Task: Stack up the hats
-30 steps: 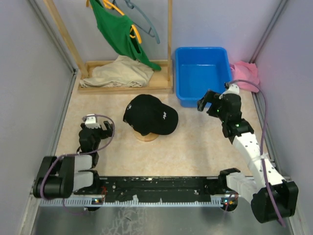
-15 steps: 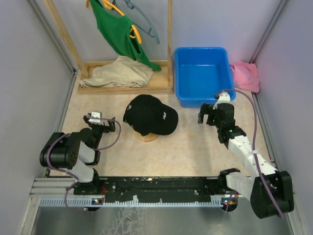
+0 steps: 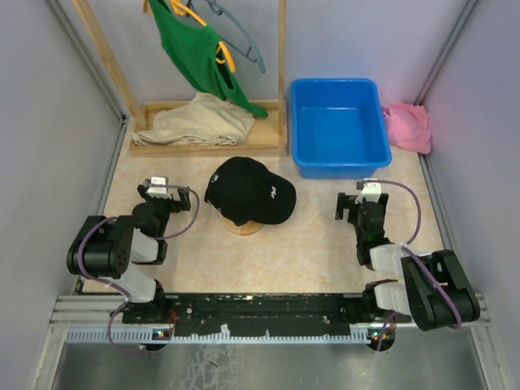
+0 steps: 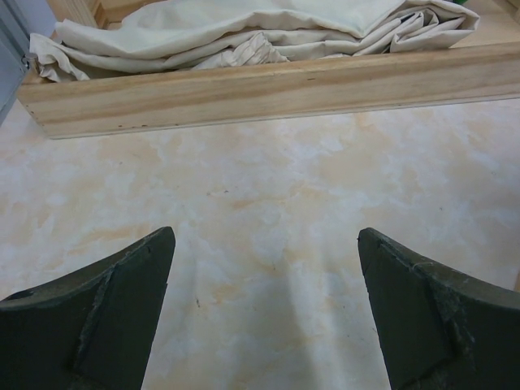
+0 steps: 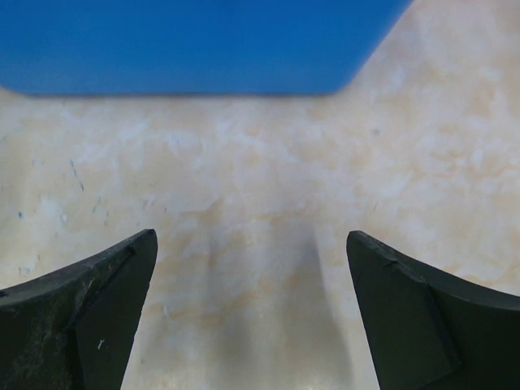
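Both my left pincer (image 4: pixel 266 236) and right pincer (image 5: pixel 252 236) are hanging apart, empty, near the worktop (image 3: pixel 317 236). Black cap (image 3: pixel 248 191) is sitting centre on a wooden stand (image 3: pixel 244 228); any caps beneath are hidden. Stacking is probably looking finished.

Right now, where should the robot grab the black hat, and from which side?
Probably the curved brim. It seems to stick out at the lower right of the black hat, thin enough to pinch, while the rounded crown is wide and soft. The open right tool is on that side, so come in from the right.
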